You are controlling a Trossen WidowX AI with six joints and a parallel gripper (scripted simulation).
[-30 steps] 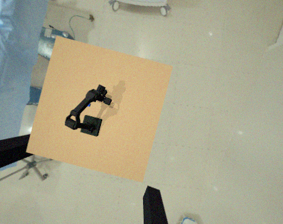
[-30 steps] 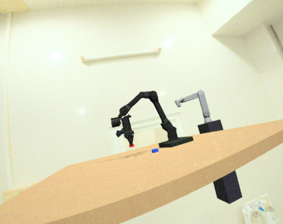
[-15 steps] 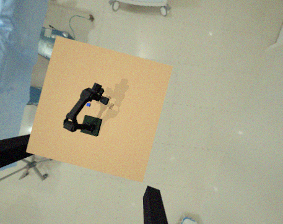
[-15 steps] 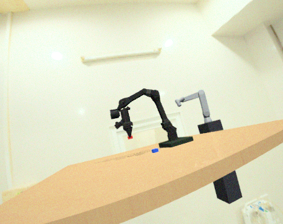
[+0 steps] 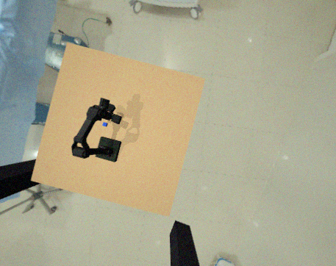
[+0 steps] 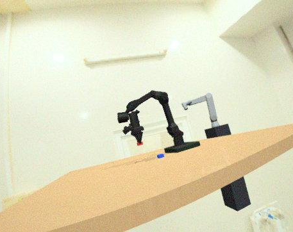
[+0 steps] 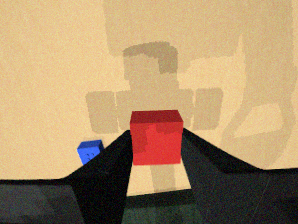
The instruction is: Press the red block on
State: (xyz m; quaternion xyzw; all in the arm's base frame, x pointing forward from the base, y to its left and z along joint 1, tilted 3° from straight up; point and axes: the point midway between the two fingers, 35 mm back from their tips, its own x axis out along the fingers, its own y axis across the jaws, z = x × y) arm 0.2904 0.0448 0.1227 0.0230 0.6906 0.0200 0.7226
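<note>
- Red block (image 6: 138, 143) (image 7: 156, 142), farthest left in the exterior view, was held above the tabletop (image 5: 156, 147) (image 6: 120, 192) (image 7: 40, 75), so that it could presumably be carried over without being dragged.
- Around it, the gripper (image 5: 109, 114) (image 6: 140, 143) (image 7: 155, 134) was clenched, one finger against each of two opposite sides. The underside was left uncovered by this grip, which was probably what the pressing would call for. In the top view the red block was hidden beneath the arm.
- To the right and lower, the blue block (image 5: 105, 124) (image 6: 160, 156) (image 7: 90, 148) was seen resting on the tabletop, well apart from the red one. Its upper face was left free to receive the other block. In the wrist view it was partly covered by a finger and seemed slightly turned against the red block, so a small twist might be needed before the two were lined up.
- Farther right, the arm was carried by a dark base plate (image 5: 118, 145) (image 6: 193, 145) (image 7: 160, 210), near the blue block; the reach was judged to be folded inward for the next move. If the red block were lowered off-centre, it could be tilted in the grip, or the blue one could be pushed aside instead of clicked together.
</note>
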